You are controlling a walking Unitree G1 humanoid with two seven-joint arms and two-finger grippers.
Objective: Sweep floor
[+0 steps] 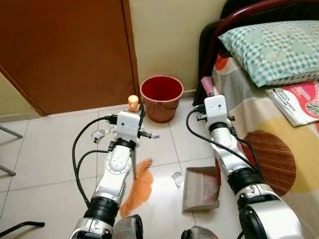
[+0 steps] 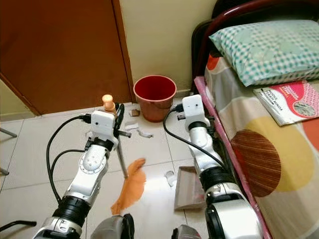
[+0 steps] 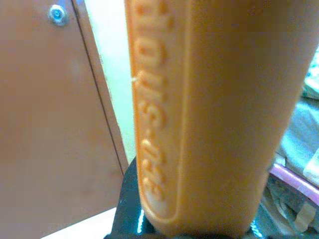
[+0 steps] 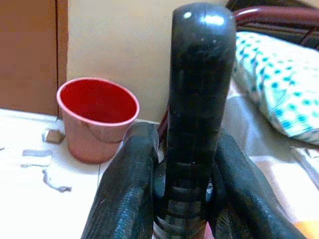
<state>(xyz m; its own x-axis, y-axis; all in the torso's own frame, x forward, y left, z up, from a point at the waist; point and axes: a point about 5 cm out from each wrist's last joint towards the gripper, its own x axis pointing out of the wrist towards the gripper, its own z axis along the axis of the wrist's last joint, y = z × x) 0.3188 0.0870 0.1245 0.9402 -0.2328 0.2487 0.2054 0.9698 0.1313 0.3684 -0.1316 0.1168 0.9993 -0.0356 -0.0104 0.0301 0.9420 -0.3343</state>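
Pale tiled floor (image 1: 45,154) open toward the left, hemmed in behind by a brown wooden door (image 1: 65,50) and a cream wall (image 1: 169,35), and on the right by the edge of a bed with a patterned sheet (image 2: 279,164). Narrow strip of tiles between the two arms, partly taken up by a grey dustpan (image 1: 202,189) lying flat just beside the bed.

Red plastic bucket (image 1: 161,97) upright against the wall, near the door frame. Scraps of white paper litter (image 2: 142,132) scattered on the tiles in front of the bucket; another crumpled scrap (image 1: 177,178) just beside the dustpan's left edge. On the bed, a green checked pillow (image 1: 269,47) and a red and white magazine (image 1: 299,102).

Left gripper (image 1: 135,115) closed around the orange moulded handle (image 3: 209,114) of a broom, thin shaft running down to orange bristles (image 1: 139,186) resting on the floor between the arms. Right gripper (image 4: 184,199) closed with both black fingers (image 4: 124,184) pressed against a black rounded handle (image 4: 199,89) standing upright between them, above the dustpan.
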